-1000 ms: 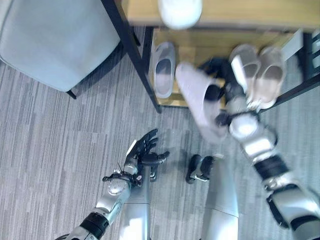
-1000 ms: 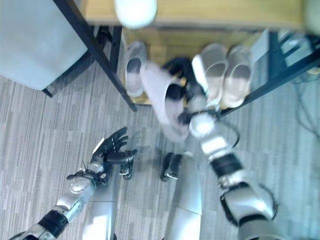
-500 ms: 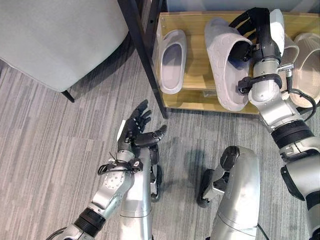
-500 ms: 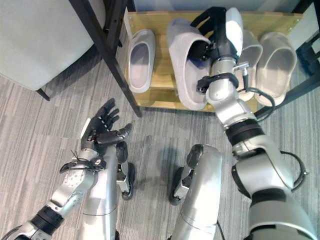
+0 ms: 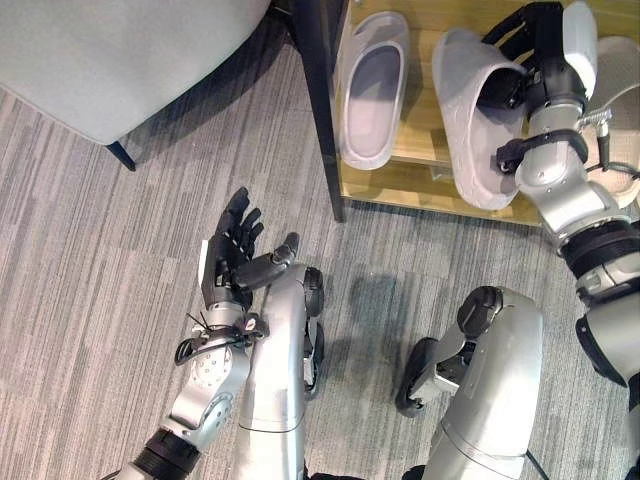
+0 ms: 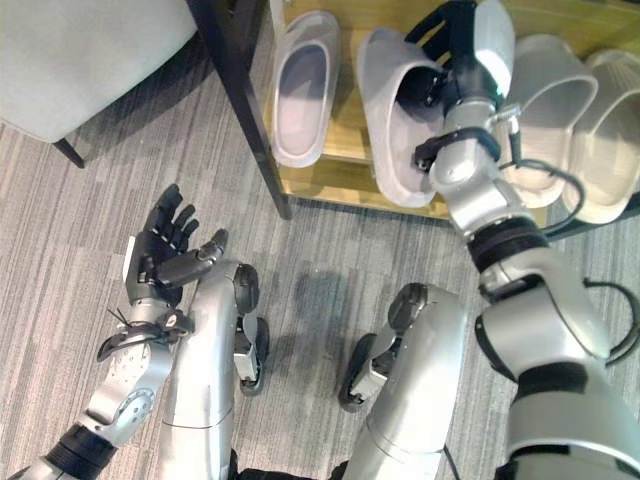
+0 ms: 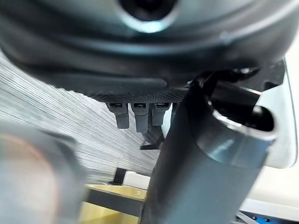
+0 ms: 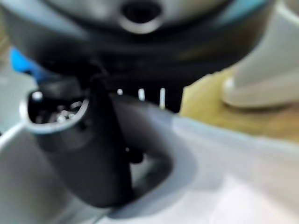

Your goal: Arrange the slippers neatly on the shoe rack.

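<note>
Nearest me, the left hand (image 5: pixel 232 262) hangs over the carpet (image 5: pixel 90 250) with fingers spread and relaxed, holding nothing, well apart from the rack (image 5: pixel 420 180). Further on, the right hand (image 5: pixel 540 55) is curled into the strap of the slipper (image 5: pixel 478 120), which lies on the rack's wooden shelf with its heel at the front lip. Its long axis runs front to back, tilted a little off its mate (image 5: pixel 372 85) just beside it. I'd say the right hand only has to square it up. Another pair (image 6: pixel 570 110) sits beyond, on the right.
</note>
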### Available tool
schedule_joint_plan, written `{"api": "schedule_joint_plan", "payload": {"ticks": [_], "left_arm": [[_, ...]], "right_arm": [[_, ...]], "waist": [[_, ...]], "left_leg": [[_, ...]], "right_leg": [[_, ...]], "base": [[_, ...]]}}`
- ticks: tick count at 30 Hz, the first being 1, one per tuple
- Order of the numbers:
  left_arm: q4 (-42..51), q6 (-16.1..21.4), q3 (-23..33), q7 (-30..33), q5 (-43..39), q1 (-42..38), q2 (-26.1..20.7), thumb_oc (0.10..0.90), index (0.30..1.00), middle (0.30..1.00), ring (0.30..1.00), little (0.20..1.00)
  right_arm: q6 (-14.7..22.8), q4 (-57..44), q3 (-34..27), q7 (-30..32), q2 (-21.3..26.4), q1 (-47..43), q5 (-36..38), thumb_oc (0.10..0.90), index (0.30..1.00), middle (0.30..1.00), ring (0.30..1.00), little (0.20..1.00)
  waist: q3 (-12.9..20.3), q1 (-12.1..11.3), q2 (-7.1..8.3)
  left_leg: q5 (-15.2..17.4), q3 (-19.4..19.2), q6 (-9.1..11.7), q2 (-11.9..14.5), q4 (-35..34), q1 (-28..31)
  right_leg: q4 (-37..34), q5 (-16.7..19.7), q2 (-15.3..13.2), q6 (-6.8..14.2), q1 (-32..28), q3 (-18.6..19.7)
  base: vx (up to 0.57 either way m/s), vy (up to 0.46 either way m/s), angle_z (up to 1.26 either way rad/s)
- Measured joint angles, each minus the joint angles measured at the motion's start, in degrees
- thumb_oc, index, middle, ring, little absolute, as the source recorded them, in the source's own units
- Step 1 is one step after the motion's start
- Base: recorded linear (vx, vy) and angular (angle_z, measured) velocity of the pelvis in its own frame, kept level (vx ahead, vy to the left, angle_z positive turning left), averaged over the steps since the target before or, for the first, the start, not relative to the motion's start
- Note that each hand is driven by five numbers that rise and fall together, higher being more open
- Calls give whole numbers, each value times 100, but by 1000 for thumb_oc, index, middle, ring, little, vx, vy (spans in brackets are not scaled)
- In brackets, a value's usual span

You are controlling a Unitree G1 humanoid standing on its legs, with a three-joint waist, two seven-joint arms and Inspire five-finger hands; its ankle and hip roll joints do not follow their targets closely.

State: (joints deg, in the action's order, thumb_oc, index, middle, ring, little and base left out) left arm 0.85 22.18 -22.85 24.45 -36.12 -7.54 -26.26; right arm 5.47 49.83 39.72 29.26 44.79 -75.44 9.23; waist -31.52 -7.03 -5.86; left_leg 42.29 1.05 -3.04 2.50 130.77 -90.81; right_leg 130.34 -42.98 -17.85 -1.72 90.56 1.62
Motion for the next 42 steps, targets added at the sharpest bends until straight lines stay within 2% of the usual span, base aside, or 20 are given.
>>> {"api": "schedule_joint_plan", "payload": {"ticks": [5, 10, 11, 15, 18, 22, 24, 31, 37, 42], "left_arm": [[-1, 0, -144, -104, -119, -78, 1, 800, 900, 900, 900, 900], [6, 10, -119, -59, 35, -213, -113, 800, 900, 900, 900, 900], [6, 10, -121, -27, 50, -220, -145, 800, 900, 900, 900, 900], [-52, 10, -126, 5, 55, -210, -148, 800, 900, 900, 900, 900], [-112, 9, -125, 28, 85, -205, -149, 800, 900, 900, 900, 900], [-155, 9, -66, 356, 706, -218, -194, 800, 900, 900, 900, 900], [-155, 11, -63, 460, 946, -220, -222, 800, 900, 900, 900, 900], [-217, 11, -74, 546, 985, -234, -225, 800, 900, 900, 900, 900], [-245, 10, -77, 514, 967, -173, -272, 800, 900, 900, 900, 900], [-304, 9, -34, 484, 915, -195, -279, 800, 900, 900, 900, 900]], "right_arm": [[69, 161, 121, 32, -6, -361, -9, 400, 300, 300, 300, 300], [121, 1343, 477, 22, -124, -744, 131, 400, 300, 300, 300, 300], [110, 1536, 498, -33, -138, -790, 192, 800, 900, 900, 900, 900], [113, 1808, 476, -57, -190, -780, 496, 800, 900, 900, 900, 900], [181, 1738, 233, -152, -187, -708, 1014, 800, 900, 900, 900, 900], [234, 1744, 212, -170, -204, -703, 1443, 800, 900, 900, 900, 900], [239, 1744, 216, -167, -239, -703, 1454, 800, 900, 900, 900, 900], [239, 1770, 465, -182, -615, -703, 1340, 800, 900, 900, 900, 900], [60, 2762, 1053, -514, -1009, -855, 921, 800, 900, 900, 900, 900], [-91, 2896, 962, -541, -1096, -851, 720, 800, 900, 900, 900, 900]], "waist": [[-2, -90, 5], [-9, -203, 22], [-11, -201, 25], [-13, -164, 28], [-13, -143, 29], [-13, -139, 30], [-14, -139, 31], [-19, -147, 59], [-20, -188, 145], [-24, -158, 198]], "left_leg": [[7, 28, 10, -15, -44, -4], [7, 59, 11, -35, -77, -6], [8, 61, 11, -35, -73, -9], [8, 67, 10, -34, -49, -11], [8, 73, 10, -38, -28, -11], [7, 81, 10, -33, -3, -5], [6, 84, 10, -33, 2, -2], [-4, 104, 31, -32, 33, 60], [7, 113, 5, -38, 124, 60], [8, 119, 7, -30, 140, 61]], "right_leg": [[-64, 4, -6, 9, -45, -48], [-116, -3, -26, 20, -88, -97], [-114, -3, -25, 20, -89, -98], [-98, -3, -27, 21, -97, -99], [-66, -4, -31, 19, -101, -99], [-39, -4, -32, 17, -104, -100], [-34, -4, -30, 17, -109, -101], [-19, -3, -32, 17, -191, -118], [55, -5, -42, 26, -210, -105], [62, -6, -39, 27, -214, -109]], "base": [[6, -3, 0], [3, -5, 1], [0, 0, 0], [0, 0, 0], [-17, -31, 1], [-32, -2, 0], [-37, -17, 0], [-48, -8, 0], [-63, 2, 0], [-31, 18, -1]]}}
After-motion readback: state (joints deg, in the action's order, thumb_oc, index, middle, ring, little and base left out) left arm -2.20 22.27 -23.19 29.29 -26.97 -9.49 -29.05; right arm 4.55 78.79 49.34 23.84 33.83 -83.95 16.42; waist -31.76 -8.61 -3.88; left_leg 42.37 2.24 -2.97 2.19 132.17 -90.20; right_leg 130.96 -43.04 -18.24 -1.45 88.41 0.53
